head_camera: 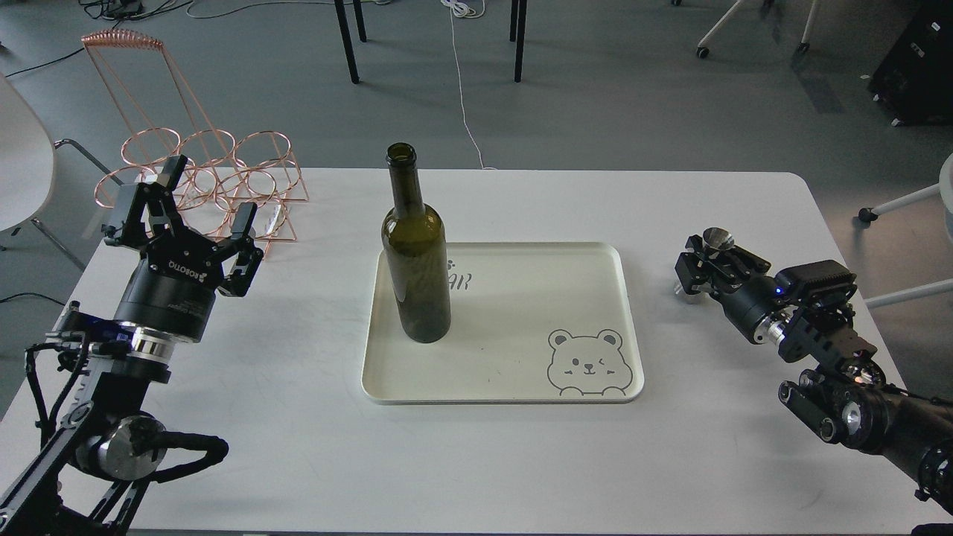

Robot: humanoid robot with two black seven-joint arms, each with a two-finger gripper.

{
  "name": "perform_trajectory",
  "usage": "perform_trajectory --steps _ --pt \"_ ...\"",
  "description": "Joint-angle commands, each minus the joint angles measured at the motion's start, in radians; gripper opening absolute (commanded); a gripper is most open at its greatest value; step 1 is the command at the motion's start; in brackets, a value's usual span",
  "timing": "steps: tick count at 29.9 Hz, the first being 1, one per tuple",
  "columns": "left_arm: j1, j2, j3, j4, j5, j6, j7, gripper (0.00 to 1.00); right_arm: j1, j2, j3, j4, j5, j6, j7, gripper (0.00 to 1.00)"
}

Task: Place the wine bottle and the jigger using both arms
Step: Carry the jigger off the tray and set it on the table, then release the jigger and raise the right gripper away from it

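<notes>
Wine bottle placement looks finished: it stands upright on the left part of the cream tray, well apart from your left gripper, whose jaws are spread wide and hold nothing, out over the white table near the copper wire rack. What remains, as I judge it, is the jigger, which sits at the tip of your right gripper over the right side of the table, well off the tray. The fingers there seem clamped around its lower cone, though the gripper is small and dark in this view and I cannot be certain how firm the hold is. To do this step well, carry the jigger level toward the bare right half of the tray, lifting it over the raised rim rather than dragging across it. Keep well to the right of the bottle; a tall, narrow thing like that will likely topple from a light knock. Set the jigger down on its flat rim so it stands, release only once it rests, and keep the left arm out of the way.
</notes>
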Motion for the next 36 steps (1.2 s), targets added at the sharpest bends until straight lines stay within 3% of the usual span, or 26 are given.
perform_trajectory --steps 1,5,16,23,30,36 --pt "0.0 0.0 0.0 0.0 0.0 0.0 0.0 0.98 -0.012 -0.009 -0.005 0.033 0.001 0.0 0.0 0.83" --pt "0.0 0.0 0.0 0.0 0.0 0.0 0.0 0.98 -0.026 -0.083 -0.036 0.104 0.001 0.0 0.0 0.93" --pt "0.002 -0.008 0.0 0.0 0.0 0.0 0.0 0.98 -0.144 -0.256 -0.052 0.291 0.001 0.0 0.0 0.94" --pt "0.003 -0.006 0.0 -0.011 0.0 -0.001 0.0 0.98 -0.249 -0.446 -0.055 0.545 0.039 0.0 0.0 0.94" --pt "0.008 -0.005 0.0 -0.026 0.0 -0.001 0.0 0.98 -0.247 -0.594 -0.111 0.942 0.512 0.0 0.0 0.94" --pt "0.012 0.001 0.001 -0.038 0.0 0.0 0.0 0.98 -0.076 -0.654 -0.085 1.155 0.904 0.0 0.0 0.94"
